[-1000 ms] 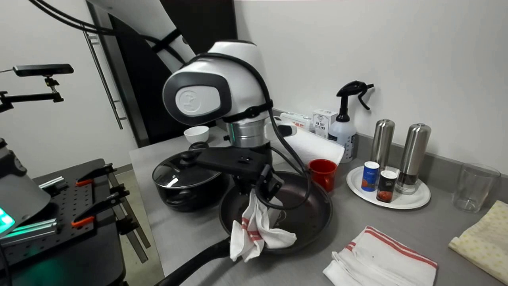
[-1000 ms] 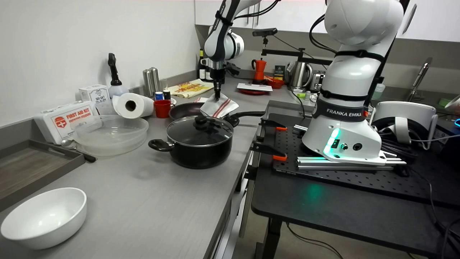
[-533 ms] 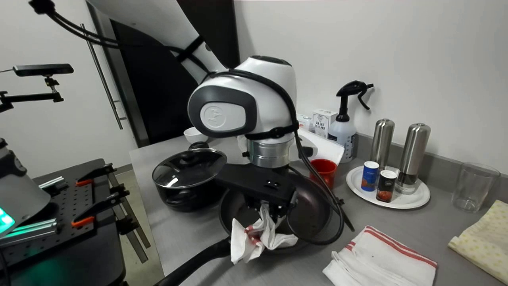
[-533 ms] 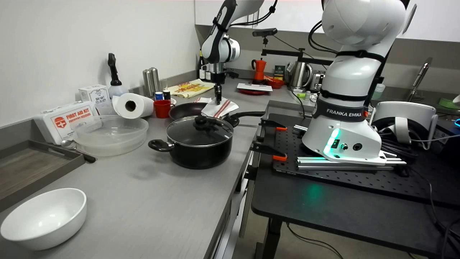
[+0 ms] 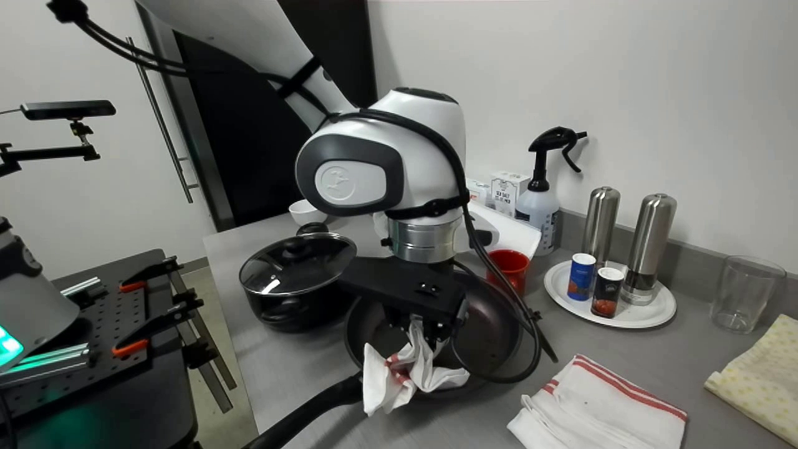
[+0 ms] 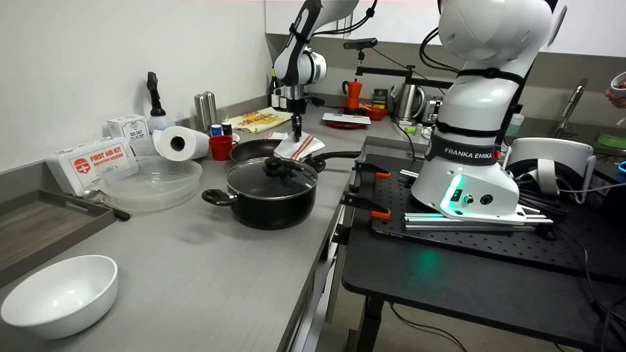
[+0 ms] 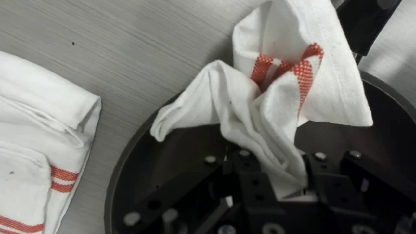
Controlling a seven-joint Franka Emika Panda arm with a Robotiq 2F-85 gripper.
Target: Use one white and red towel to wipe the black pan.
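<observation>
Nearest, at the lower right of an exterior view, a folded striped cloth (image 5: 601,408) lies on the grey counter (image 5: 464,427); at the bottom edge, left of centre, the long handle (image 5: 312,408) of the black pan (image 5: 489,315) runs out of the frame; at the middle of the frame the gripper (image 7: 281,164) hangs over the pan, and the wrist view shows its fingers pressed from both sides on the white and red towel (image 7: 282,100); the towel is bunched at the grip, then fans out across the pan's near rim beside the handle, part of it lying past the rim; whether it touches the pan's floor I cannot tell; a black lidded pot (image 5: 324,312) stands just beside the pan, left of centre; a red mug (image 5: 519,272) is just beside the pan's far side; at the right, a white plate (image 5: 642,319) bears two metal mills (image 5: 600,218) and two small canisters (image 5: 580,277); farther back, a spray bottle (image 5: 537,209) stands by the wall (image 5: 654,93).
</observation>
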